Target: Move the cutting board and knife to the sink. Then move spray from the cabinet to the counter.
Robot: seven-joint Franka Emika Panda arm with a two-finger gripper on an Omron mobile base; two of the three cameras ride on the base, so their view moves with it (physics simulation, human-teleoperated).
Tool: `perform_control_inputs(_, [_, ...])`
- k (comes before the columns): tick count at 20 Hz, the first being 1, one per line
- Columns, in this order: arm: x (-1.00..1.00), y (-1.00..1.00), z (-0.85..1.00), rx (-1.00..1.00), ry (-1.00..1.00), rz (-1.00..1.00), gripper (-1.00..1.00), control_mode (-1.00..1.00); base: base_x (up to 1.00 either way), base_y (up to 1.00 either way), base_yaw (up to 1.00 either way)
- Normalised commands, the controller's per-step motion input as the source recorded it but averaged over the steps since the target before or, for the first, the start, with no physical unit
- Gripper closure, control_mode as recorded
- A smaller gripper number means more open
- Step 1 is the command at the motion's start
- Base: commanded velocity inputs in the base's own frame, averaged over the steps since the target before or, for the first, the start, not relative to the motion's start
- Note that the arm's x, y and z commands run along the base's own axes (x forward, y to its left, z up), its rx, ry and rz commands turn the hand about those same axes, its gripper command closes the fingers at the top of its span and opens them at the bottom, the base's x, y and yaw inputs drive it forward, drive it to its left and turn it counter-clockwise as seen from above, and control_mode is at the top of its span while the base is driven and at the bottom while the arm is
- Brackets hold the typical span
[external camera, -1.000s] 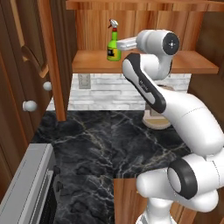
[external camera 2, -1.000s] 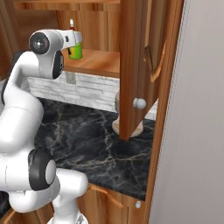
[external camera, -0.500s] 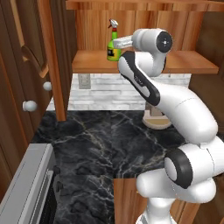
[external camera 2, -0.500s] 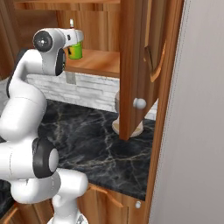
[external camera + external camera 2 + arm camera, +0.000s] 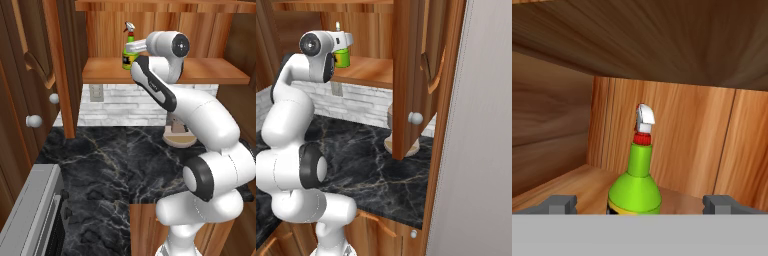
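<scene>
Green spray bottle (image 5: 635, 187), white trigger nozzle, red collar, stands upright on the cabinet (image 5: 210, 75) shelf; label unreadable. Gripper (image 5: 640, 202) fingers spread wide, grasping nothing.

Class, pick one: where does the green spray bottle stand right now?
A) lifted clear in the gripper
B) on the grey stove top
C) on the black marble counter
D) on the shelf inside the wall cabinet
D: the spray stands upright on the cabinet shelf, between the open gripper fingertips.

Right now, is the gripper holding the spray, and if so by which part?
Nothing is held. The gripper is open, its fingertips standing apart on either side of the spray, which stands upright on the cabinet shelf.
</scene>
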Motion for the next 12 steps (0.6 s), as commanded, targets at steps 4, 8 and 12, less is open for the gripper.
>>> perform_control_inputs(4, [0.07,0.02,0.0,0.0,0.0,0.0,-1.0,-1.0,0.0,0.0,0.0])
perform_control_inputs(8, [0.11,0.01,0.0,0.0,0.0,0.0,-1.0,-1.0,0.0,0.0,0.0])
perform_control_inputs(12, [0.1,0.0,0.0,0.0,0.0,0.0,-1.0,-1.0,0.0,0.0,0.0])
